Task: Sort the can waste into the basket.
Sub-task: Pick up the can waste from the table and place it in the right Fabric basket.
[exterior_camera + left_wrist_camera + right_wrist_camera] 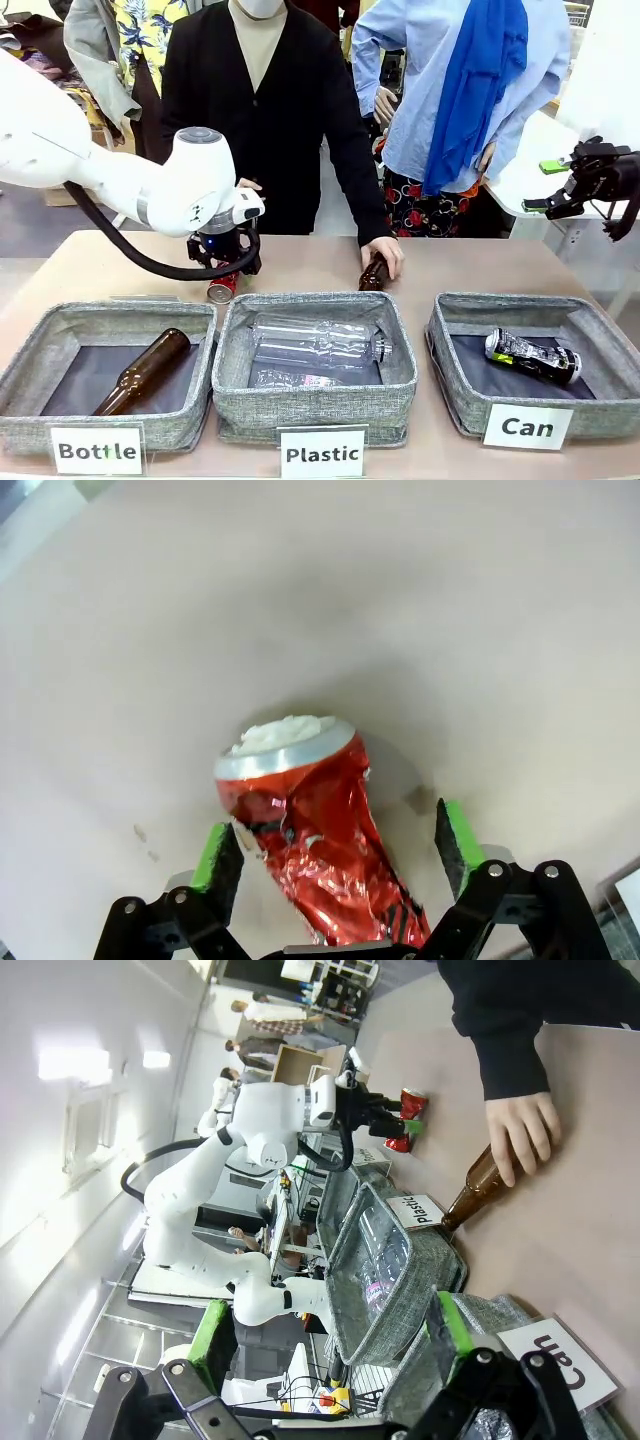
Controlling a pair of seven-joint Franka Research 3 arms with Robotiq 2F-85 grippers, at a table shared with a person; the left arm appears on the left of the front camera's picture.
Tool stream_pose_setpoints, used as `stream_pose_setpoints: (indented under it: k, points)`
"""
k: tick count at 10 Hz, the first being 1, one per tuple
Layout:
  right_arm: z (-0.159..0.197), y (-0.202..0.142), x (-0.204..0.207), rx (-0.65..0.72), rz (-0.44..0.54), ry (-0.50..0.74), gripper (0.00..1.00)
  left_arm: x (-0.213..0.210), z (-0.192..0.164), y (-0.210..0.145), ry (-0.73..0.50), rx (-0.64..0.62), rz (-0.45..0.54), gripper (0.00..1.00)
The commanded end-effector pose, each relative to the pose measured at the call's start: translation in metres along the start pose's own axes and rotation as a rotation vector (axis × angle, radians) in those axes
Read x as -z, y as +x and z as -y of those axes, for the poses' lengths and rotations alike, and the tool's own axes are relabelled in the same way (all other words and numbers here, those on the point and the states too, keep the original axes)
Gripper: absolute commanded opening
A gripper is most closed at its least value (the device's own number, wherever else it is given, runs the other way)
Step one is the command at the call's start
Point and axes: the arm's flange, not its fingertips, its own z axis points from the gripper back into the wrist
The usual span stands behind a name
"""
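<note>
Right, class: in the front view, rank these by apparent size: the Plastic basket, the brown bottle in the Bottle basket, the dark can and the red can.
1. Plastic basket
2. Brown bottle
3. Dark can, only slightly shorter
4. Red can, though it is farther off and partly hidden, so unsure

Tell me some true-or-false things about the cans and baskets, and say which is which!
1. The red can is inside the Can basket. False: the red can lies on the table, between the open fingers of the left hand.
2. A dark can lies in the Can basket. True.
3. The Plastic basket holds clear bottles. True.
4. The right hand is gripping a can. False: the right hand is open and empty, off at the table's right side.
5. The person's hand rests on a brown bottle. True.
</note>
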Motion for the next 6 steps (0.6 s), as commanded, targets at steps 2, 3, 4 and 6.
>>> stream_pose_setpoints:
  k: [2, 3, 4, 6]
  points:
    - [-0.002, 0.001, -0.001, -0.014, -0.009, 0.007, 1.0, -0.002, -0.001, 0.01, -0.019, -0.018, -0.007, 0.42]
    - [-0.002, 0.001, -0.001, -0.014, -0.009, 0.007, 1.0, -0.002, -0.004, 0.011, -0.023, -0.042, -0.006, 0.0]
    - [-0.002, 0.001, -0.001, -0.014, -0.009, 0.007, 1.0, -0.001, -0.006, 0.011, -0.024, -0.055, -0.015, 0.0]
    - [-0.002, 0.001, -0.001, -0.014, -0.009, 0.007, 1.0, -0.003, -0.012, 0.01, -0.021, -0.091, -0.013, 0.15]
